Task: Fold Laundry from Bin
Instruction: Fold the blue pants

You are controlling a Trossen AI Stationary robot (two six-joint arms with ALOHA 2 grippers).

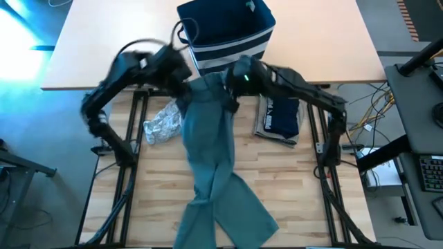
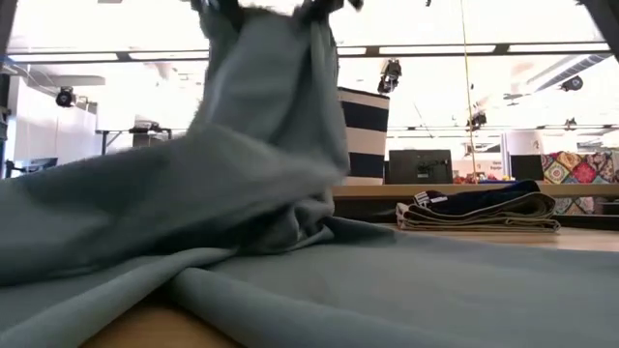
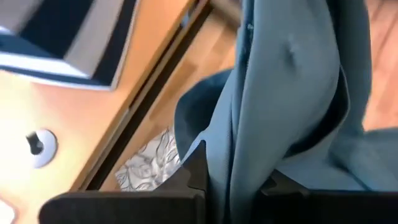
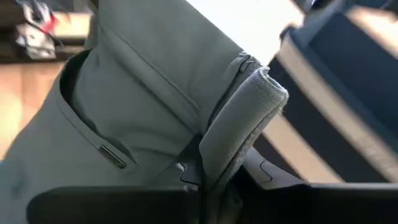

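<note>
A large teal-green garment [image 1: 211, 152], a pair of trousers, hangs from both grippers in front of the bin [image 1: 228, 31]. Its legs trail down and lie spread on the wooden table toward the near edge [image 2: 406, 290]. My left gripper [image 3: 236, 186] is shut on the upper end's left side. My right gripper [image 4: 214, 180] is shut on the waistband's right side. In the high view both sit close together, the left gripper [image 1: 185, 88] and the right gripper [image 1: 232, 86]. The bin is navy with white stripes and stands on the far tabletop. My left gripper pinches a bunched fold of the garment's upper end [image 3: 242, 155] between its two fingers, several layers, slanting down from above. The cloth hangs below it and its lower part lies on the table. My right gripper pinches the thick waistband edge [image 4: 233, 146], doubled over, between its two fingers, slanting down from the table's right. The cloth hangs from it, fairly slack, legs resting on the table.
A grey-white patterned garment [image 1: 163, 126] lies crumpled on the table left of the trousers. A folded dark navy garment with white print lies on a tan one [image 1: 279, 119] at the right. The table's black frame rails run along both sides.
</note>
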